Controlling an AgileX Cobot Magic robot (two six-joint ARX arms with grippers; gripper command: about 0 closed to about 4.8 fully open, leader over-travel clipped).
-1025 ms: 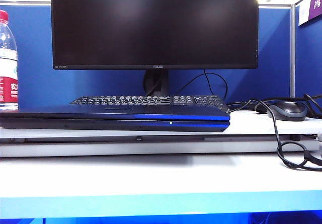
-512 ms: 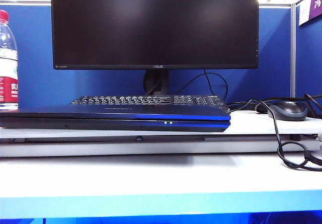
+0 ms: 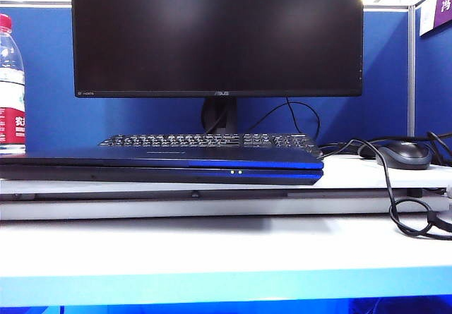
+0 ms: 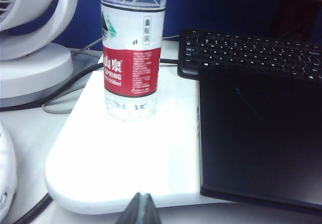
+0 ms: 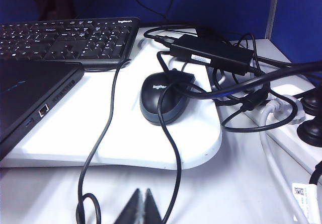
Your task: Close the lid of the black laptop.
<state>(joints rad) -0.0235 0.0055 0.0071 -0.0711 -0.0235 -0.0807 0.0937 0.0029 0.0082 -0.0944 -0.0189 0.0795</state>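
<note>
Slim black blue-sheened laptop (image 3: 162, 166): lid (image 3: 162, 157) flat down, two LEDs lit. Left gripper (image 4: 140, 210), right gripper (image 5: 141, 204): jaws together, holding nothing, above worktop.

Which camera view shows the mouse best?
The right wrist view: the mouse is seen from above, whole, with its logo readable and a cable across it. The exterior view shows the mouse only from the side, low and far. The left wrist view does not show it.
</note>
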